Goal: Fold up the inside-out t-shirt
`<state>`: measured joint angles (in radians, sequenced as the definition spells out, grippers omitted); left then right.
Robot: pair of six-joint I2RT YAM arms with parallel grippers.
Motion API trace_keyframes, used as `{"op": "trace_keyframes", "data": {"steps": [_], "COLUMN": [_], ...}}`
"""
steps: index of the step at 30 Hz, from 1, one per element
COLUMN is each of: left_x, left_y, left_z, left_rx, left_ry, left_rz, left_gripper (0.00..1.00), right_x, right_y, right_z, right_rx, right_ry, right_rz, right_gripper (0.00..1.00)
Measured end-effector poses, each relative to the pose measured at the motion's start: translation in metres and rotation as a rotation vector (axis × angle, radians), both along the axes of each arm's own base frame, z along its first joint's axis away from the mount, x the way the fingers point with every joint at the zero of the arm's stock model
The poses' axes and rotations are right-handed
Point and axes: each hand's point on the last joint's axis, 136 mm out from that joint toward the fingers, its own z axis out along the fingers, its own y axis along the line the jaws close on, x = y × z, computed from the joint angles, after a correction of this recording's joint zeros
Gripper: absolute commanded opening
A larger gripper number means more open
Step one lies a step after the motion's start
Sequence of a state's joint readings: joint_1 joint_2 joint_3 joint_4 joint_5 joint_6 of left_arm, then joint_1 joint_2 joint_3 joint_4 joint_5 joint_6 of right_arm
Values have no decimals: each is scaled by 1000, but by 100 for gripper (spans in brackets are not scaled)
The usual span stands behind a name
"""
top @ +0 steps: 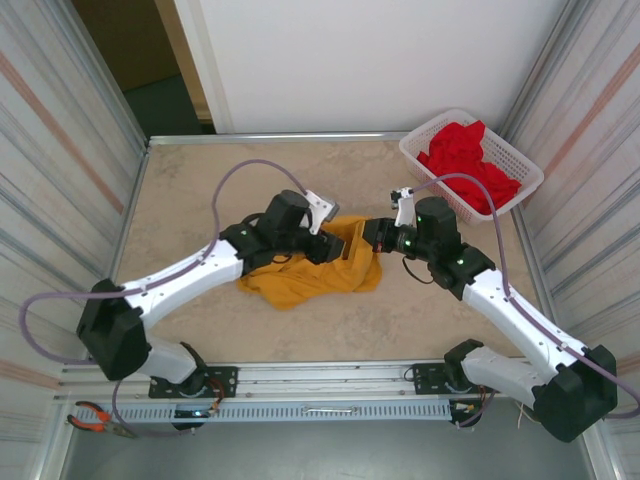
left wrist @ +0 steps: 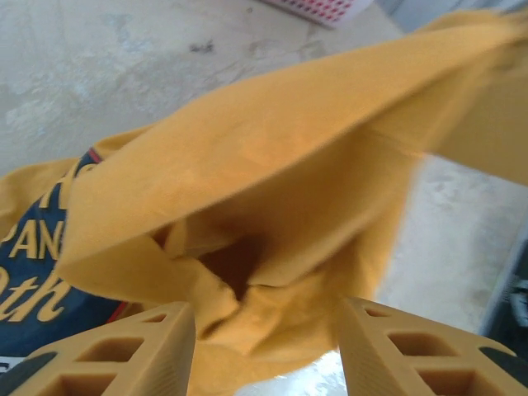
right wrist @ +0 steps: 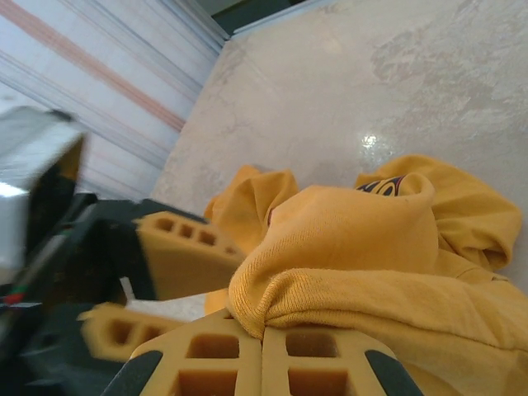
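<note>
Turning-out likely underway: right pincer (right wrist: 262,334) is clamping the inside-out t-shirt (top: 300,278), left pincer (left wrist: 266,318) is gaping astride a fold, next needing to close there.

Beige table (top: 200,190): yellow t-shirt (top: 305,278), white basket (top: 414,152).

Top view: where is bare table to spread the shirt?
Bare: far-left table by the wall; near strip between t-shirt and front rail. Crowded: centre, where left pincer and right pincer meet at the t-shirt; far-right corner holds the basket.
</note>
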<state>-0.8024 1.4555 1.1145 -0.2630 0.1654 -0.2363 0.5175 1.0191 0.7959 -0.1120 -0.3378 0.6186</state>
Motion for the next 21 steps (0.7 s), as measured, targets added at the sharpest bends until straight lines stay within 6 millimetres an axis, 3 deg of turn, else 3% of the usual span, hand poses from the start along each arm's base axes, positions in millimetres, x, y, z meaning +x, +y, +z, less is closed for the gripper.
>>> {"op": "trace_keyframes", "data": {"steps": [4, 7, 16, 18, 21], "left_x": [18, 27, 41, 45, 47], "left_y": [4, 1, -12, -16, -19], "left_z": [-42, -59, -74, -77, -87], "left_rx": [110, 154, 166, 168, 171], "left_ry": [32, 52, 83, 89, 118], "left_rz": [69, 88, 109, 111, 100], "left_gripper": [53, 56, 61, 51, 10], "right_x": [-2, -5, -10, -9, -6], "right_y": [1, 1, 3, 3, -2], "right_z": [0, 7, 12, 12, 13], "right_rx": [1, 11, 19, 22, 26], "right_ry": [2, -13, -26, -22, -20], "right_rz": [2, 4, 4, -1, -20], "right_gripper": [0, 0, 0, 0, 0]}}
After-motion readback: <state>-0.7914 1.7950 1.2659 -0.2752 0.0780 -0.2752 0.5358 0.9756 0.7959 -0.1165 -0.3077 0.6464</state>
